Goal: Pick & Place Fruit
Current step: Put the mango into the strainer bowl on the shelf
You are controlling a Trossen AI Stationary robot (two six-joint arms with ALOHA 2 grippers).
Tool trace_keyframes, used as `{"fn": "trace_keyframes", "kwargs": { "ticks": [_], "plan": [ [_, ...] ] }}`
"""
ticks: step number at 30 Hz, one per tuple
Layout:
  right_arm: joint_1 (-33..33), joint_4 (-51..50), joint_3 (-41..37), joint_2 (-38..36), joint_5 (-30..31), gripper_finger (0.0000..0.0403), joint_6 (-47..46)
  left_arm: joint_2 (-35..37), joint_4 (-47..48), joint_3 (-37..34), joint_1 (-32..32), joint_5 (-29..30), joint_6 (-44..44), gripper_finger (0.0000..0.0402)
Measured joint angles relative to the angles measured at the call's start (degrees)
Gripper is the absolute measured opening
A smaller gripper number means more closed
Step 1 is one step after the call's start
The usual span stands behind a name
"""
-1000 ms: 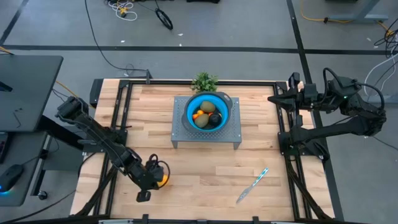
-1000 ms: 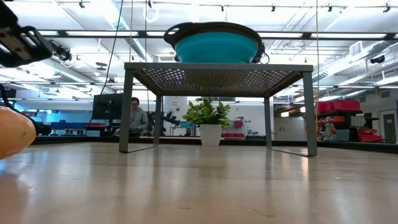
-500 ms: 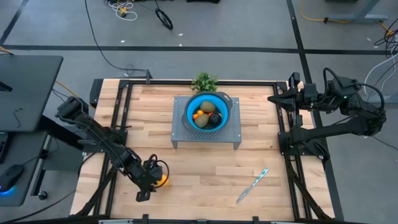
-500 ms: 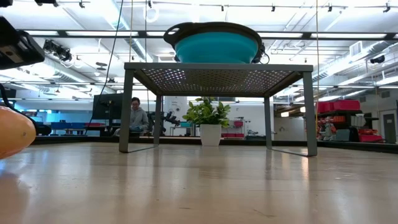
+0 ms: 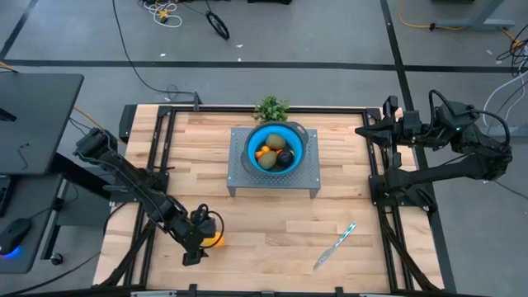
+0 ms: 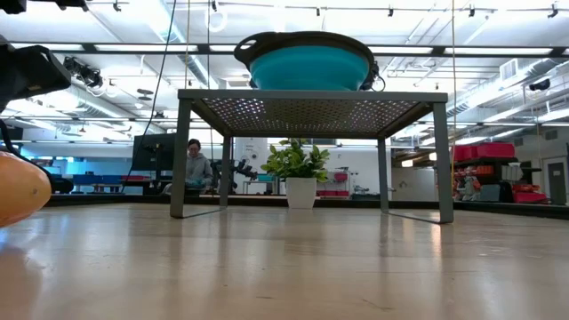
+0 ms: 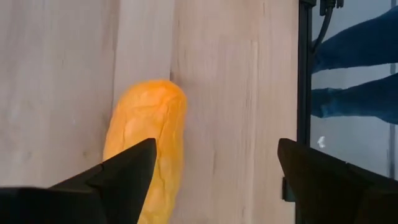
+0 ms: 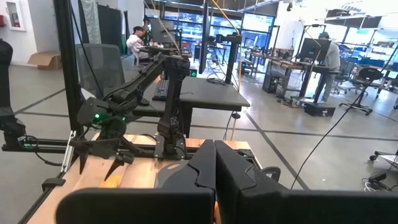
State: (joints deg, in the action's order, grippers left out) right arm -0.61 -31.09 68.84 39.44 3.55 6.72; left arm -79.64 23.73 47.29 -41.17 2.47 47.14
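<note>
The larger yellow-orange oblong fruit (image 7: 147,140) lies on its side on the wooden table near the front left (image 5: 217,240); it also shows at the low view's left edge (image 6: 20,188). My left gripper (image 7: 217,180) hangs open over it, slanting down; one finger stands in front of the fruit's near end, the other over bare wood. Other fruit pieces (image 5: 275,155) lie in the blue bowl (image 5: 256,140) on a perforated metal stand (image 5: 307,177). My right gripper (image 8: 215,149) is shut and empty, held high at the table's right side (image 5: 367,130). My left gripper has one finger (image 7: 127,171) in front of the oblong fruit's near end (image 7: 158,186); I cannot tell whether it touches. The fruit rests lengthwise on the table, off to one side of the gap between the fingers.
A silver knife with a light-blue handle (image 5: 335,246) lies on the table's front right. A green plant sprig (image 5: 271,107) sits behind the bowl. Bare wood stretches between the stand and the front edge. People sit and stand in the room beyond.
My left gripper has opened wide without moving off. The fruit stays where it was on the table.
</note>
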Motion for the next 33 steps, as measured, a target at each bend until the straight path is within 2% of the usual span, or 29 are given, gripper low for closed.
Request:
{"fn": "trace_keyframes", "kwargs": {
  "ticks": [6,14,33],
  "plan": [
    [-0.02,0.0,0.0,0.01,0.93,0.0,-0.02,0.0,0.4,0.0,0.0,1.18,-3.46,0.0336],
    [0.0,0.0,0.0,0.02,0.9,0.0,-0.02,0.0,5.48,0.0,0.0,2.03,-4.33,0.0326],
    [-0.02,0.0,0.0,0.02,0.9,0.0,-0.87,0.0,5.49,0.0,0.0,2.7,-5.26,0.0325]
  ]
}}
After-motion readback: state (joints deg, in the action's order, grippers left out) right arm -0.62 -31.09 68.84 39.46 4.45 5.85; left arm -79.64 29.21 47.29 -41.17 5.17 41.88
